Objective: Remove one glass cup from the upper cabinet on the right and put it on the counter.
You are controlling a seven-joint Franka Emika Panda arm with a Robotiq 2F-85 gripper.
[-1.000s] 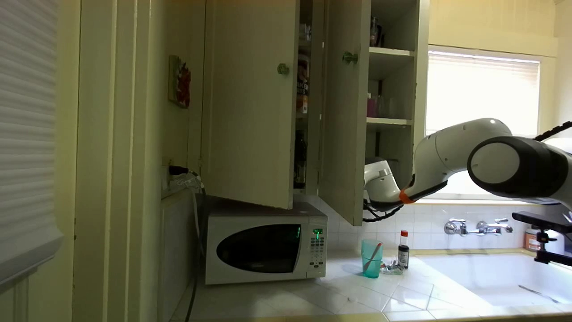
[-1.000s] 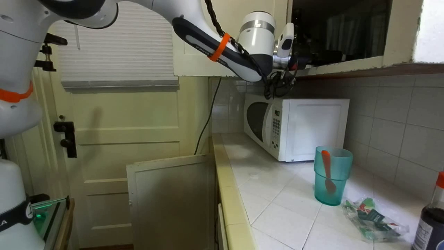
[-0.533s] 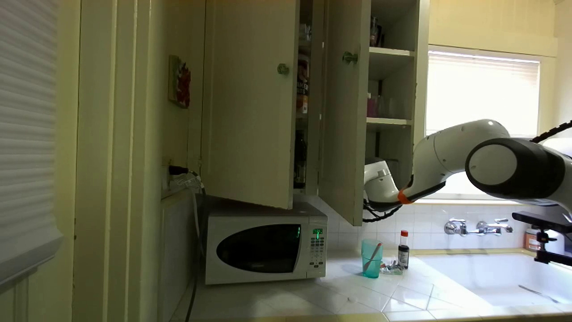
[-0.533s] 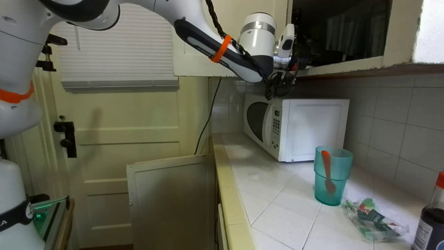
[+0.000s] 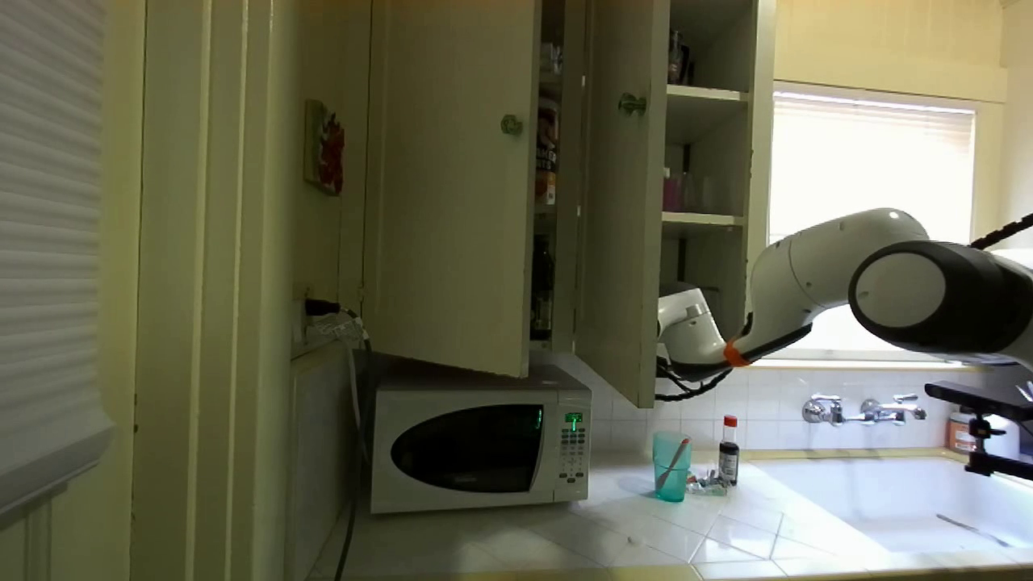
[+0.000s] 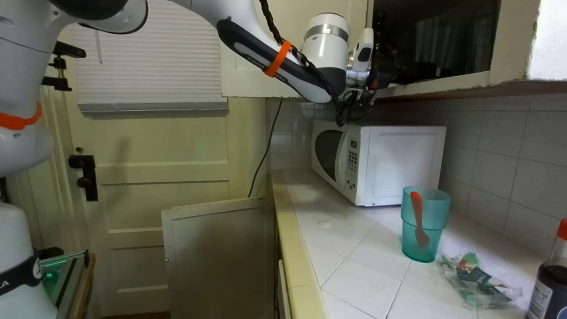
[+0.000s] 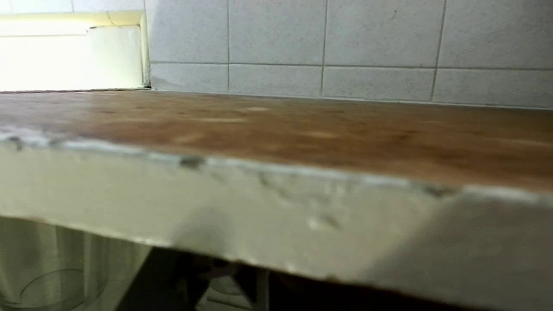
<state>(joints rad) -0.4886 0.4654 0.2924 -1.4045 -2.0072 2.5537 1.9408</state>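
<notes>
The upper cabinet on the right has its door swung open in an exterior view, with small items on its shelves. My gripper reaches into the dark opening just over the cabinet's bottom rail. Its fingers are lost in shadow there and behind the rail in the wrist view, so what they hold cannot be made out; the jaws stand mostly open. Inside, a clear glass cup with a round base shows at the lower left of the inverted wrist view. Both exterior views show the pale tiled counter below.
On the counter stand a white microwave, a teal cup with an orange utensil, a plastic packet and a red-capped bottle. Open cabinet doors hang beside the arm. A sink lies to the right.
The arm dips slightly at first, then rises a little and draws back a touch from the cabinet opening. Nothing on the counter has moved. Finger motion is hidden from view.
</notes>
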